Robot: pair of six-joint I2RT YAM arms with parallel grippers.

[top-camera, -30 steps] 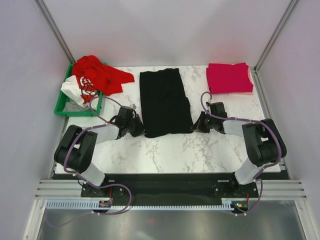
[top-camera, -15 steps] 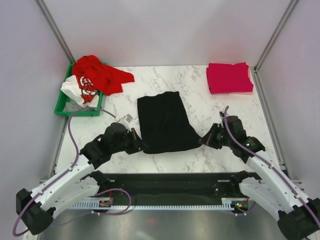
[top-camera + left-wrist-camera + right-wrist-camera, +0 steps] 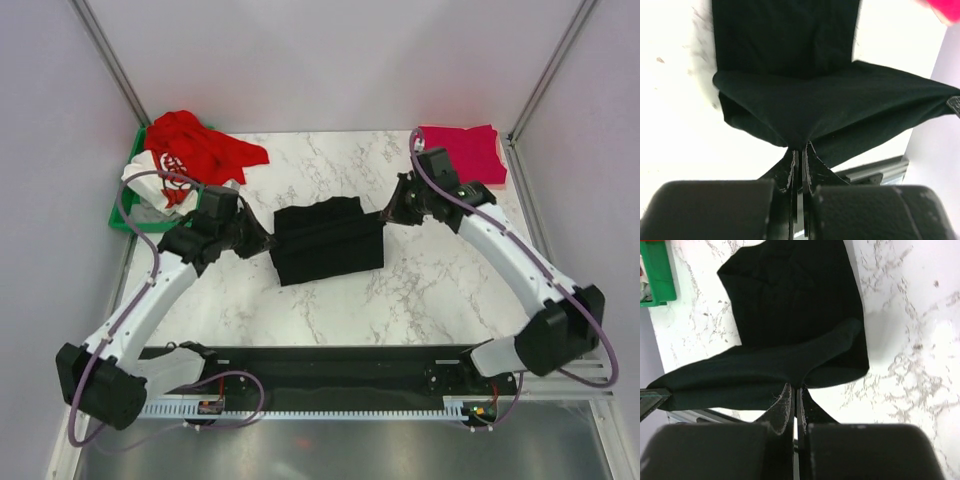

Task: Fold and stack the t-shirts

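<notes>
In the middle of the marble table [image 3: 440, 290], I've got the black t-shirt [image 3: 328, 240] strung between both arms. My left gripper [image 3: 262, 243] is pinched tight on the shirt's left corner. The left wrist view shows the two fingers pressed together with a peak of black cloth caught right at their tips. Same deal on the other side: the right gripper [image 3: 388, 212] is clamped on the shirt's right corner, fingers together, fabric pulled up into a point between them. The held edge is lifted and doubled over the rest of the shirt, which lies flat on the marble. From the overhead camera it reads as a squat dark rectangle with a raised fold across it.

Over at the far right corner, the crimson-pink t-shirt [image 3: 460, 152] sits folded into a neat block, just beside the right arm's wrist. At the far left, the red t-shirt [image 3: 200, 145] is heaped on the green bin [image 3: 125, 215] and spills out onto the marble. The white t-shirt with the red print [image 3: 160, 180] is bunched under it in the bin. Both lie apart from the black one.
</notes>
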